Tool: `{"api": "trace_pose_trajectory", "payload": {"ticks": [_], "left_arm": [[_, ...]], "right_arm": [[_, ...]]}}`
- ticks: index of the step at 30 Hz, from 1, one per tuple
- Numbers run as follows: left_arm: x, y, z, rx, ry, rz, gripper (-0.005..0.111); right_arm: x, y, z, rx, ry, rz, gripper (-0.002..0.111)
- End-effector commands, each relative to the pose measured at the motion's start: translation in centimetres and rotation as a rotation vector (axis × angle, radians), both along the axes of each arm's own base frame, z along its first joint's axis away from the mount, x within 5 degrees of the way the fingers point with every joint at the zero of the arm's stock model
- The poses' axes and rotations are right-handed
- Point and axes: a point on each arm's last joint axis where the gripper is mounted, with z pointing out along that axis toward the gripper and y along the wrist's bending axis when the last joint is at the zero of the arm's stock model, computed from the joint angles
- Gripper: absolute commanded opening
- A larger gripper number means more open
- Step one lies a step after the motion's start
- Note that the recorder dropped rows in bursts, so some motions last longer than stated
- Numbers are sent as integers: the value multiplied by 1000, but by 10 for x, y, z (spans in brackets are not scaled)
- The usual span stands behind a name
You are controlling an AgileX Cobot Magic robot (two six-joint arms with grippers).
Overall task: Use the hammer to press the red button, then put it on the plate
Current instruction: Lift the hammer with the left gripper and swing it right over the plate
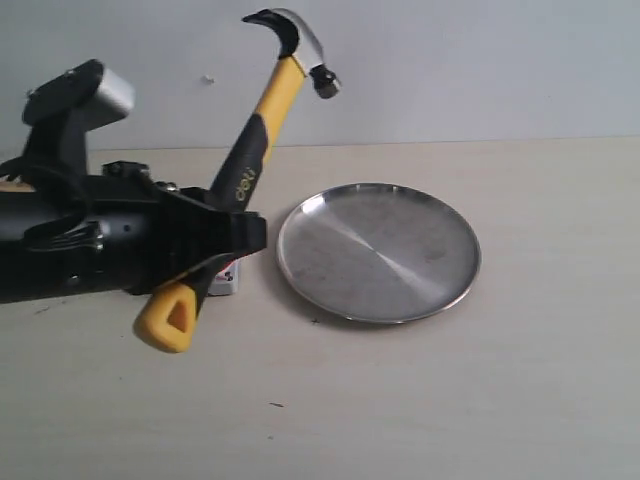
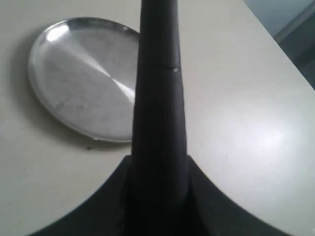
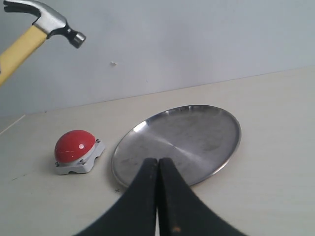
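The hammer (image 1: 262, 115) is carrying the only readable lettering: the brand word "deli", printed in yellow lowercase letters, running lengthwise along the black section of its handle, as the exterior view is showing it.

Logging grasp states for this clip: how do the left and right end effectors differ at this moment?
The left end effector is shut on the hammer, gripping its handle and holding it tilted with the head up; the right end effector is shut on nothing. The left shows in the exterior view, beside the plate; the right does not appear there. Both are black and closed.
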Motion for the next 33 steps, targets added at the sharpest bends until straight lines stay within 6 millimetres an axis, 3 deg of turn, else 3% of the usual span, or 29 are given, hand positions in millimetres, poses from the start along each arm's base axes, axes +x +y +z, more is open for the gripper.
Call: {"api": "trace_pose_trajectory", "payload": {"ticks": [1,7,12,18,22,27,33], "left_arm": [[12,-25,25,14,-110,-88,0],[27,-40,43,86,-28,-374,0],[56,-38,36,101,164,-477,0],[99,-38,20,74,178,-283,0],[114,-46,14,20,121,-151,0],[118,-61,21,-63,1,3,0],[106,-82,28,-56,-133,71,0]], "right_arm": [[0,-1,-1,-8,-9,-3,0],[0,-1,-1,-8,-9,-3,0],[0,-1,-1,-8,-9,-3,0],[0,-1,-1,-8,-9,-3,0],[0,-1,-1,-8,-9,-3,0],[0,-1,-1,-8,-9,-3,0],[0,-1,-1,-8,-9,-3,0]]}}
